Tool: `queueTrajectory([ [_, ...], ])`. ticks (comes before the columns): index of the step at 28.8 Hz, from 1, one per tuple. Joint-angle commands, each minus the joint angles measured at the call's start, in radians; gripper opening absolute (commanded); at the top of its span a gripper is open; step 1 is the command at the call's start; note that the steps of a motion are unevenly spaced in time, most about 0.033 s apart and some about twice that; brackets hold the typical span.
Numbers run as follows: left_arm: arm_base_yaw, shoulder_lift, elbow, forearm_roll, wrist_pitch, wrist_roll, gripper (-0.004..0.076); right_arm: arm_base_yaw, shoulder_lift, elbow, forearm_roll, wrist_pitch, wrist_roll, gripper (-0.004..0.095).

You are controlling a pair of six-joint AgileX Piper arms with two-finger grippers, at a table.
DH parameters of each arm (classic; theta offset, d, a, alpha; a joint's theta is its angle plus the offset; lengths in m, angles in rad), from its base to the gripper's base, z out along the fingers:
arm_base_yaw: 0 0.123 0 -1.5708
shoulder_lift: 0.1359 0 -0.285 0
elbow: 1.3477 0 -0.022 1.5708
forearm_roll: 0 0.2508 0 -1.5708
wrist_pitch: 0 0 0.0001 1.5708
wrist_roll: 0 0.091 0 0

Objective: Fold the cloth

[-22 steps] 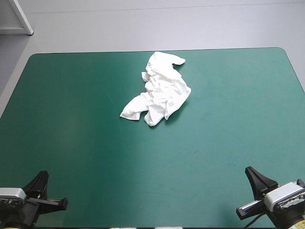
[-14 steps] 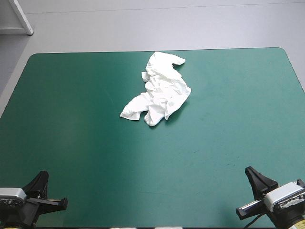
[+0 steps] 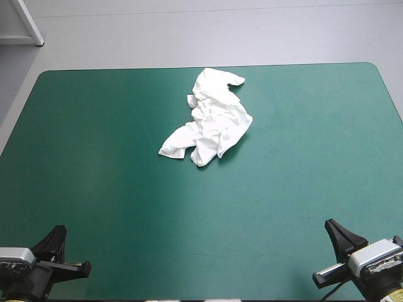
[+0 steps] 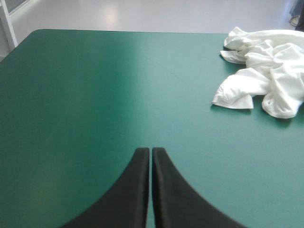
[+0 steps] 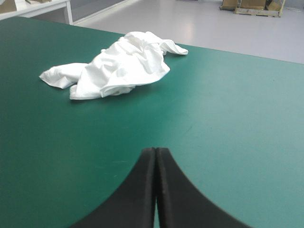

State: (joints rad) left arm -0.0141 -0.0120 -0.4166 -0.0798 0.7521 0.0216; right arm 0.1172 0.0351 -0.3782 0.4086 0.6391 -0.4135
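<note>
Starting at the left claw (image 4: 150,151), we find its two black fingers pressed together into one point, holding nothing, at the near edge of the tabletop (image 3: 94,163). The right claw (image 5: 155,151) is closed and empty in the same way at the near edge on the other side. Ahead of both, well apart from either, the T-shirt (image 3: 211,119) lies in a crumpled white heap on the teal-green cover, about midway across and closer to the far edge. From the left claw it sits forward and to the right; from the right claw, forward and to the left. Its long axis runs diagonally, the near end toward the left arm and the far end toward the right. We judge neither arm clearly nearer, so both must open and reach forward and inward.
</note>
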Motion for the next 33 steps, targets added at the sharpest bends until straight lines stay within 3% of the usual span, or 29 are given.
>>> queueTrajectory([
  [1,-0.001,0.073,-0.060,-0.068,-0.078,-0.002,0.0019,0.005,0.084,-0.059,-0.041,-0.066,0.028,-0.0017],
  [6,-0.001,0.228,-0.112,-0.196,-0.089,0.129,0.0046,0.005,0.239,-0.153,-0.041,-0.104,0.028,-0.0016],
  [11,-0.001,0.411,-0.164,-0.372,-0.106,0.286,0.0120,0.005,0.356,-0.242,-0.034,-0.166,0.023,-0.0015],
  [17,-0.001,0.645,-0.219,-0.594,-0.102,0.544,0.0245,0.005,0.436,-0.312,-0.034,-0.164,0.016,0.0022],
  [23,-0.001,0.871,-0.324,-0.700,-0.097,0.652,0.0378,0.005,0.483,-0.371,-0.049,-0.168,0.014,0.0161],
  [27,-0.001,1.042,-0.420,-0.710,-0.068,0.667,0.0388,0.005,0.518,-0.389,-0.050,-0.182,0.018,0.0281],
  [33,-0.047,1.307,-0.583,-0.779,-0.009,0.825,0.0405,0.005,0.545,-0.389,-0.043,-0.249,0.018,0.0446],
])
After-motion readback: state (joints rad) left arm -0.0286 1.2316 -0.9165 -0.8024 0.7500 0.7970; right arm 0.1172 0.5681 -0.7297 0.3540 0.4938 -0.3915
